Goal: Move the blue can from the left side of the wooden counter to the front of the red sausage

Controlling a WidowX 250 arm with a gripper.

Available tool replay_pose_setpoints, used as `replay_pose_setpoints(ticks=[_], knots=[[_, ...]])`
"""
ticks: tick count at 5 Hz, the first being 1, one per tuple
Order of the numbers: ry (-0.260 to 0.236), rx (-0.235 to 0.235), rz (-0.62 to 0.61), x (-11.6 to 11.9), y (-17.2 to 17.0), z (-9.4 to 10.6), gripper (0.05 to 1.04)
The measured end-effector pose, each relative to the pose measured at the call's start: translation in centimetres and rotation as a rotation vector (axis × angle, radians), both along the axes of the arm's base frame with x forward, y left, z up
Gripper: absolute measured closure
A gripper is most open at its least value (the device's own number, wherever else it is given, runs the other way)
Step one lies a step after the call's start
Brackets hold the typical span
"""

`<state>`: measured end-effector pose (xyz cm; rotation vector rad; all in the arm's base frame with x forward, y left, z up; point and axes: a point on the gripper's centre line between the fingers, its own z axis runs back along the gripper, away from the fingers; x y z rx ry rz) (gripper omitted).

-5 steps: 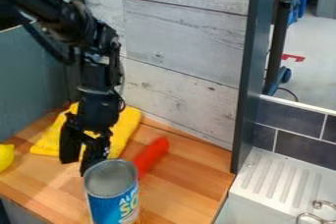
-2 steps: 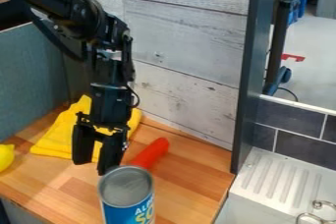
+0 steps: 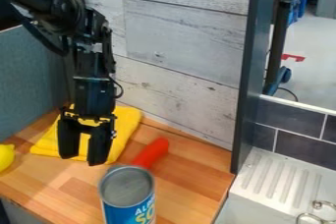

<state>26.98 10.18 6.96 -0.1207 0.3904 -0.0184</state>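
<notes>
At the left of the frame, a black gripper (image 3: pixel 82 160) hangs from an arm entering at the upper left. Its two fingers point down and stand apart, with nothing held between them.

To take hold of the blue can with a grey top (image 3: pixel 127 187), the gripper would do best to line up over the middle of that top while still above it, then go straight down with a finger on each side. The can looks wide for the gap, so the fingers should probably be fully spread and kept off the rim, since a knock there could tip or slide it. A slow, even squeeze on the upright sides would suit its round shape.

The can is upright at the bottom of the frame, left of centre, below and to the right of the fingertips. It is near them but not touching. Just behind it lies a red, rounded object (image 3: pixel 152 153) on the wooden counter (image 3: pixel 72 188). Folded yellow cloth (image 3: pixel 126 126) lies behind the fingers; how high they are above the counter is hard to tell.
</notes>
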Motion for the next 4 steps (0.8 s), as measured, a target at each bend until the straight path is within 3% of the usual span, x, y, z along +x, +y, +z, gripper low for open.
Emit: replay_pose_setpoints(ticks=[1, 2, 4], knots=[[-0.109, 0.175, -0.026, -0.5, 2.6, 2.3, 0.081], [-0.206, 0.231, 0.036, -2.8, 5.5, 4.4, 0.081], [-0.308, 0.194, 0.061, -3.9, 7.8, 6.4, 0.081]])
